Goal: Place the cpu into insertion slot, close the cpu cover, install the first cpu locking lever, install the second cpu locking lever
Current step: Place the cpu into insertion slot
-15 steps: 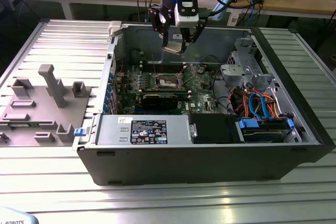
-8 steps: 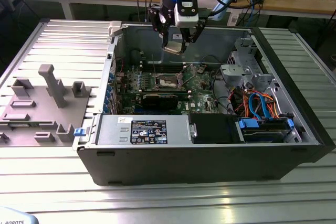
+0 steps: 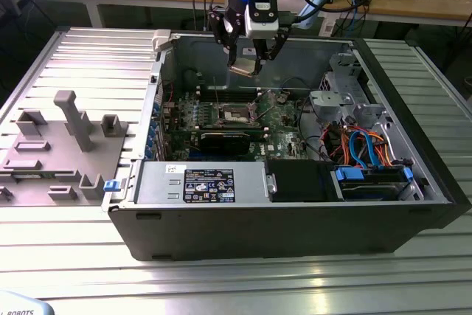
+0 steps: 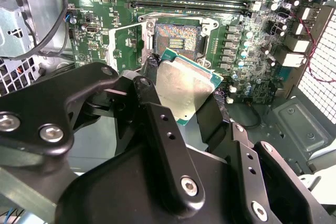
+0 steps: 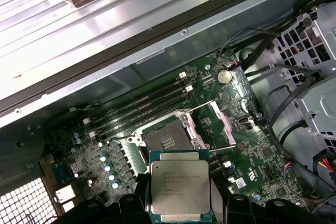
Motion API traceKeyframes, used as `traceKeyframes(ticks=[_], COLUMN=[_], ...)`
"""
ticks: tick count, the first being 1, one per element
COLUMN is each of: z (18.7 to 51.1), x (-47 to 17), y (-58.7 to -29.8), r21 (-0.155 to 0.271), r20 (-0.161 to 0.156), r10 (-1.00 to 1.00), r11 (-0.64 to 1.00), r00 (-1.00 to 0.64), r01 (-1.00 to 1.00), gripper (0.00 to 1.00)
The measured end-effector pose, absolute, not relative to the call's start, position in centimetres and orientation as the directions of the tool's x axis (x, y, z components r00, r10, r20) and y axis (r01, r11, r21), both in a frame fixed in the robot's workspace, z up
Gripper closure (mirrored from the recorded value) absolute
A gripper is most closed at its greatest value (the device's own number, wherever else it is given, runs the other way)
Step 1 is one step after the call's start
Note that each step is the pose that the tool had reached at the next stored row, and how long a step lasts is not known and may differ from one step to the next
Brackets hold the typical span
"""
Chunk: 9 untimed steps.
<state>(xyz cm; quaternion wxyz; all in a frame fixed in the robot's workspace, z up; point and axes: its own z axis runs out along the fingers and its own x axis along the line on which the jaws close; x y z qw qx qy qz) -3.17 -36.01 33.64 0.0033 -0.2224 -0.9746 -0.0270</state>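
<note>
An open black computer case (image 3: pixel 295 219) lies on its side on a ribbed metal counter (image 3: pixel 236 278). Inside, a green motherboard (image 3: pixel 284 119) sits toward the far wall. The first wrist view shows its long memory slots (image 5: pixel 142 103) and a round coin battery (image 5: pixel 224 75). A grey power supply (image 3: pixel 158 182) with a dark label (image 3: pixel 209 185) lies along the near wall. Blue and orange cables (image 3: pixel 361 145) run below a silver drive cage (image 3: pixel 335 82) at the exterior view's right. At that view's left, a grey fixture plate (image 3: pixel 44 160) carries upright blocks. A small blue clip (image 3: pixel 110 184) sits between the plate and the case.
</note>
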Motion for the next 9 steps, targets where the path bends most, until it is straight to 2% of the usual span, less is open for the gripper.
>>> traceKeyframes(ticks=[9], z=[33.64], x=[-3.17], y=[-36.01], r21=[0.051], r20=[0.018], r10=[0.44], r11=[0.896], r00=[-0.898], r01=[0.44], gripper=[0.46])
